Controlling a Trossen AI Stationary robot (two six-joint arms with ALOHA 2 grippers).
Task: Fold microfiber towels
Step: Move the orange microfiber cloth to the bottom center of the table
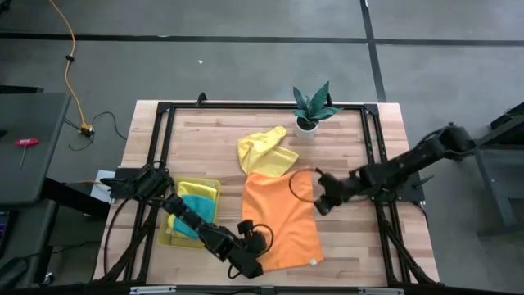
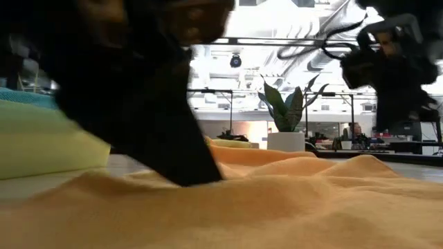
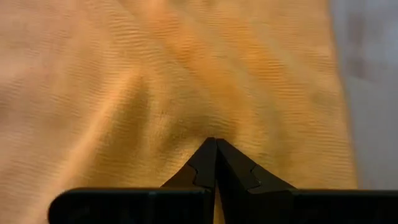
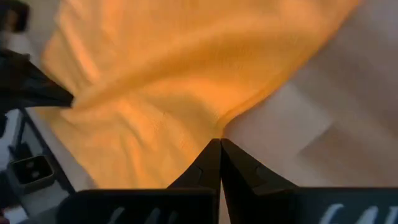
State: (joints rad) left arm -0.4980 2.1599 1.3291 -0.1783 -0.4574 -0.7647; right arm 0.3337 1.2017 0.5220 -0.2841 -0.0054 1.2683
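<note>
An orange towel (image 1: pixel 281 217) lies spread in the middle of the table. My left gripper (image 1: pixel 250 264) is shut and empty, touching it at its near left corner. My right gripper (image 1: pixel 321 201) is shut and empty above its right edge, toward the far end. A crumpled yellow towel (image 1: pixel 264 150) lies on the table just beyond the orange one. A teal towel (image 1: pixel 195 215) and a folded yellow towel (image 1: pixel 199 190) lie in the yellow tray (image 1: pixel 172 238) at the left. The olive-green towel is out of view. My left gripper touches the orange towel near its near left corner (image 3: pixel 205 127) with its two shut, empty fingers, coming slanting down from the table's left. The cloth puckers into wrinkles at the fingertips and lies on the table around them. My right gripper is above the orange towel's right edge (image 4: pixel 211 121) with its two shut fingers empty, coming from the table's right. The edge lies below the fingertips. The rest of the towel lies on the table.
A small potted plant (image 1: pixel 311 106) stands at the table's far edge, right of centre. The black frame rails (image 1: pixel 372 156) run along the table's sides. Bare wood shows right of the orange towel and at the far left.
</note>
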